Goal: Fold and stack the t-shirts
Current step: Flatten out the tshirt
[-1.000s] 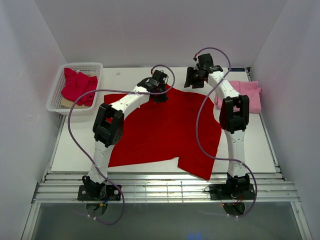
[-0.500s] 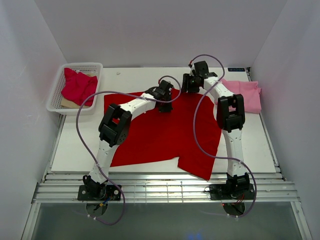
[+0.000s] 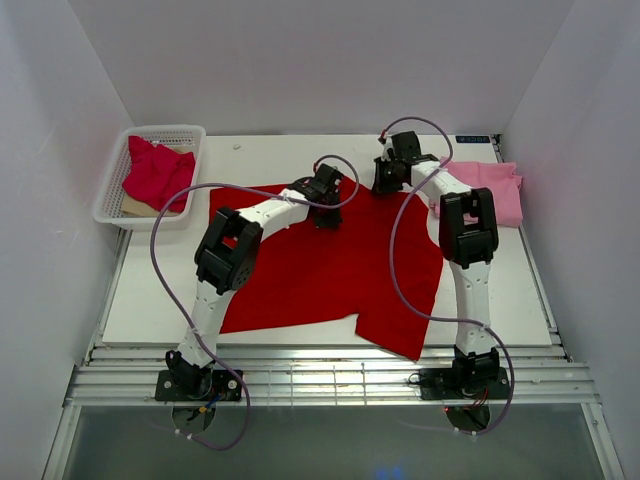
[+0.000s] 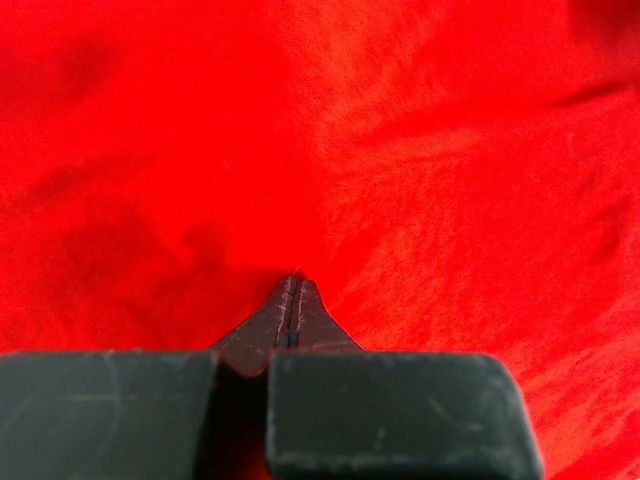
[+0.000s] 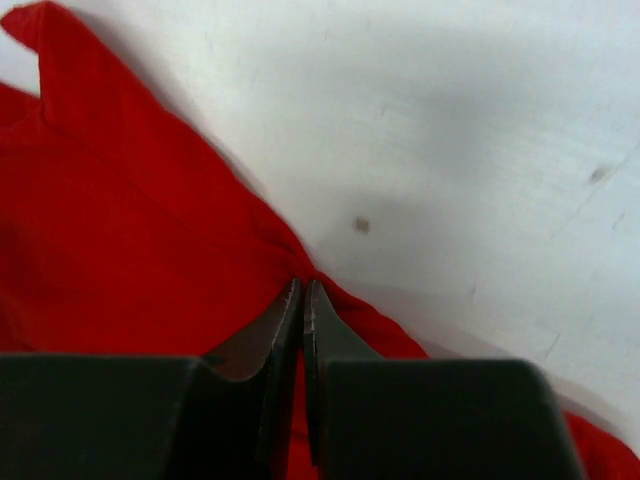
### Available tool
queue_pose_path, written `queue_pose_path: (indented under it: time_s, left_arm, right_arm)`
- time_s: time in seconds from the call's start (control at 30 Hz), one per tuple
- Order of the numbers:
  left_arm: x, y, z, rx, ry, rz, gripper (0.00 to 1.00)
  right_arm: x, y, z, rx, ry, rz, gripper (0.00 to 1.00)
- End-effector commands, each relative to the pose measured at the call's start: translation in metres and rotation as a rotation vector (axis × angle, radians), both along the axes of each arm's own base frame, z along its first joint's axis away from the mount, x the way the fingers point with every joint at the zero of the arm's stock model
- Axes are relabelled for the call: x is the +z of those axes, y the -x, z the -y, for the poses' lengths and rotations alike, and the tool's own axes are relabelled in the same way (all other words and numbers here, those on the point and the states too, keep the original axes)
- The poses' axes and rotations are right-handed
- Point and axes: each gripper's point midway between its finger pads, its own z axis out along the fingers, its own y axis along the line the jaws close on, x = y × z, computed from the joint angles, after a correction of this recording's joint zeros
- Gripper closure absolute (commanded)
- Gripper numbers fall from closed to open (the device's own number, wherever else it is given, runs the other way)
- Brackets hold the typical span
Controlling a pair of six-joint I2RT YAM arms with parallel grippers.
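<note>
A bright red t-shirt [image 3: 330,265] lies spread across the middle of the table. My left gripper [image 3: 325,213] is down on its far part, with the jaws shut and the tips [image 4: 292,280] pinching the red cloth [image 4: 420,170]. At the shirt's far edge, just right of the left one, is my right gripper [image 3: 386,187]. It is shut [image 5: 302,284] on the hem of the red cloth [image 5: 120,240], where that meets the bare white table [image 5: 450,140]. A folded light pink t-shirt [image 3: 490,188] lies at the far right. A crimson t-shirt [image 3: 155,170] sits bunched in the basket.
A white mesh basket [image 3: 160,130] stands at the far left corner of the table. White walls close in the back and both sides. The red shirt's near corner [image 3: 405,345] reaches the table's front edge by the right arm's base.
The right gripper has come down and left onto the shirt's far edge and shut on it. The left gripper, shut throughout, has moved slightly right and nearer along the cloth.
</note>
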Motion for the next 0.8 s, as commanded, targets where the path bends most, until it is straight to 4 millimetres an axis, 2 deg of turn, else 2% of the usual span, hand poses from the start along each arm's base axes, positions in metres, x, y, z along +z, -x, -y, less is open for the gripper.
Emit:
queue_pose_path:
  time_s: [0.0, 0.03, 0.07, 0.1, 0.13, 0.17, 0.37, 0.53, 0.6, 0.7, 0.77]
  left_arm:
    - [0.034, 0.0, -0.007, 0.018, 0.014, 0.057, 1.0]
    - [0.036, 0.001, -0.009, 0.021, 0.012, 0.06, 1.0]
    - [0.032, 0.004, -0.012, 0.024, 0.004, 0.053, 1.0]
    - [0.033, 0.004, -0.013, 0.026, 0.005, 0.054, 1.0]
    - [0.033, 0.005, -0.013, 0.028, 0.005, 0.055, 1.0]
    - [0.032, 0.007, -0.014, 0.031, 0.004, 0.051, 1.0]
    - [0.031, 0.01, -0.013, 0.044, 0.025, 0.037, 1.0]
    - [0.031, 0.012, -0.016, 0.054, 0.023, 0.038, 1.0]
    - [0.031, 0.012, -0.017, 0.056, 0.022, 0.04, 1.0]
    - [0.031, 0.013, -0.018, 0.06, 0.023, 0.039, 1.0]
    - [0.032, 0.015, -0.018, 0.064, 0.027, 0.037, 1.0]
  right_arm:
    - [0.023, 0.018, 0.003, 0.03, 0.005, 0.023, 0.92]
    - [0.015, 0.033, 0.003, 0.042, -0.002, -0.009, 0.92]
    - [0.031, 0.038, 0.001, 0.052, -0.015, 0.017, 0.92]
    - [0.034, 0.044, 0.0, 0.067, -0.015, 0.021, 0.92]
    - [0.027, 0.059, 0.0, 0.087, -0.015, -0.007, 0.92]
    - [0.037, 0.065, -0.001, 0.101, -0.018, 0.004, 0.92]
    - [0.034, 0.127, -0.003, 0.177, -0.004, -0.083, 0.92]
    - [0.036, 0.175, -0.013, 0.259, 0.018, -0.137, 0.92]
    - [0.031, 0.196, -0.018, 0.295, 0.029, -0.179, 0.92]
    - [0.03, 0.221, -0.021, 0.323, 0.045, -0.206, 0.92]
    - [0.043, 0.223, -0.026, 0.329, 0.027, -0.163, 0.91]
